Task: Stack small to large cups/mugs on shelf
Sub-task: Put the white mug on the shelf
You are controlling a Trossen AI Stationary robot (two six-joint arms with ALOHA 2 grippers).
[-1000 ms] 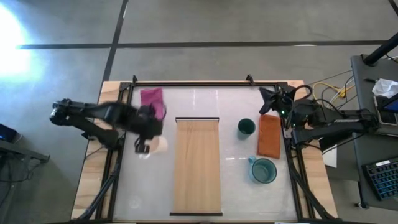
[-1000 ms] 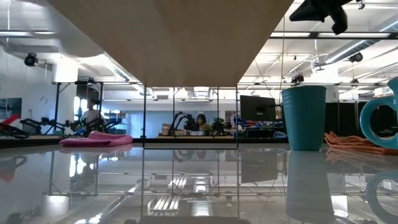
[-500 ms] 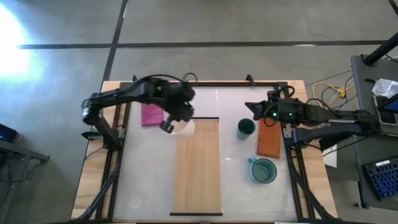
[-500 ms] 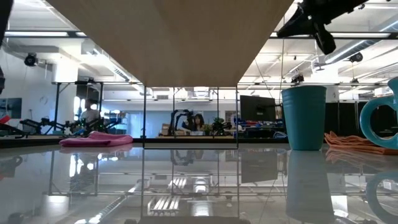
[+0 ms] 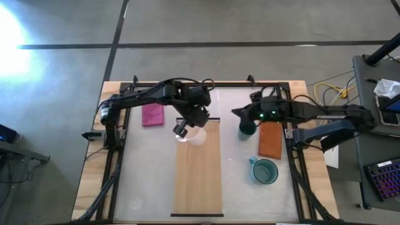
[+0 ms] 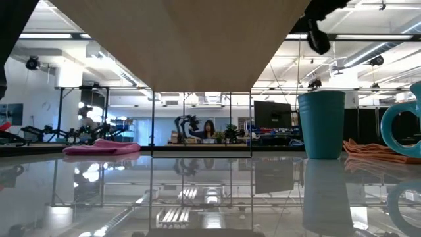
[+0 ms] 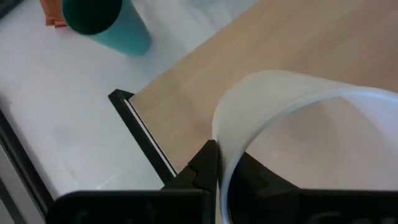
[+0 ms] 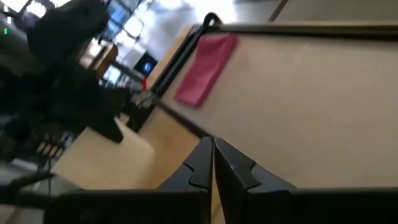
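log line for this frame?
left gripper: shut on cream-white mug, over light-wood shelf board far end | right gripper: jaws shut, by small dark green cup

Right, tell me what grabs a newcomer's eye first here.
The left gripper holds the cream-white mug over the far end of the shelf. The right gripper reaches beside the small dark green cup, with the teal mug nearer the front, in front of an orange cloth.

**Workshop floor and lab beyond the table**

Grey concrete floor [image 5: 250,25], crossed by dark seams, surrounds the white tabletop [image 5: 150,169]. A desk with a keyboard [image 5: 382,178] and cables stands alongside. Across the room, ceiling strip lights [image 6: 368,36] glow above glass partitions, a dark monitor [image 6: 272,113] and a seated person [image 6: 209,128].
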